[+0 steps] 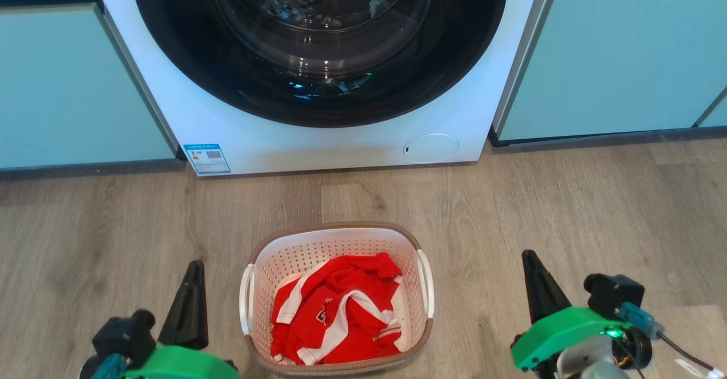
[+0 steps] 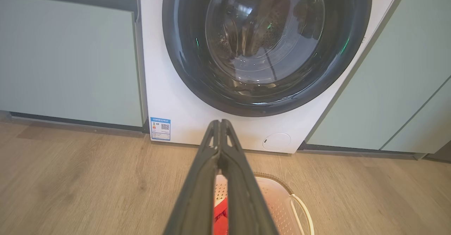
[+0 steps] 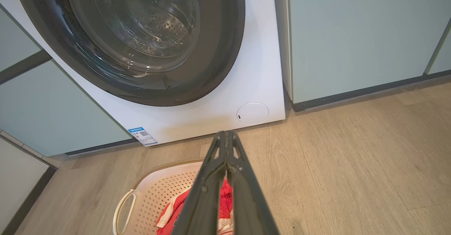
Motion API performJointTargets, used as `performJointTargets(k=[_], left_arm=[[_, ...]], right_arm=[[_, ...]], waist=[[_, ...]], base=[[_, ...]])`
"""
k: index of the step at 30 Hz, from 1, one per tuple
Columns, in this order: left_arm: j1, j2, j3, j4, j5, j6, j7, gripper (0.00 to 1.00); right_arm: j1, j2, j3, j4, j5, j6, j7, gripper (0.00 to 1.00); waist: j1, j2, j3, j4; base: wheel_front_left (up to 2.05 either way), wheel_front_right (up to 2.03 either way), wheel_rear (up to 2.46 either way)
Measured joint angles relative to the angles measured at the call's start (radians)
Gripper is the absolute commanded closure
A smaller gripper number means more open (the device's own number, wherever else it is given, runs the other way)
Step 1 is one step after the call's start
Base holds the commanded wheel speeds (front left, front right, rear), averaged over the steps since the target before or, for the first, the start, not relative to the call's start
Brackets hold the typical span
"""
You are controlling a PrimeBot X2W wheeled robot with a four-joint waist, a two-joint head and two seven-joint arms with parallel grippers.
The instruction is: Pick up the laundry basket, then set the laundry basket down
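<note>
Currently readable writing: a blue-and-white sticker [image 1: 207, 158] at the lower left of the washing machine [image 1: 318, 146] front carries a QR code; its print is too small for me to read.
Other print: tiny dark characters at the washer's upper right corner and a white mark on the red garment [image 1: 335, 311], neither legible to me.
Basket location: the laundry basket [image 1: 306, 254] stands on the wood floor [image 1: 568, 208] in front of the washer door, apart from it and between my two grippers.
Basket facing: it sits upright with the mouth open to the ceiling; one brown-rimmed side faces the washer, and the handle sides face left and right.
Basket long axis: foreshortening in the head view keeps me from saying whether it runs toward the washer or across.
Basket contents: red cloth with white stripes, bunched toward the near end; I cannot tell whether it is one piece or several.
Left gripper [image 1: 195, 271]: fingers pressed together on nothing, just left of the basket's left handle [image 1: 246, 299] and clear of it.
Right gripper [image 1: 531, 257]: fingers likewise pressed together and empty, well right of the right handle [image 1: 427, 288].
Counts: one basket, two white handles, one washer, one sticker, one round cover [image 1: 430, 148] low on the washer front.
Surroundings: pale green cabinets [image 1: 68, 83] on both sides of the washer.
</note>
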Motion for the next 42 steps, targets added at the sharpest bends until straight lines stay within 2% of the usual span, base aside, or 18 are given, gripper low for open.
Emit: performJointTargets(k=[42], left_arm=[[-0.073,0.007,0.023,0.084,-0.493,-0.027,0.097,1.0]], right_arm=[[-0.006,-0.01,-0.095,0.002,0.427,0.0,0.097,1.0]], waist=[[0.0,0.0,-0.006,0.013]], base=[[0.0,0.0,0.0]])
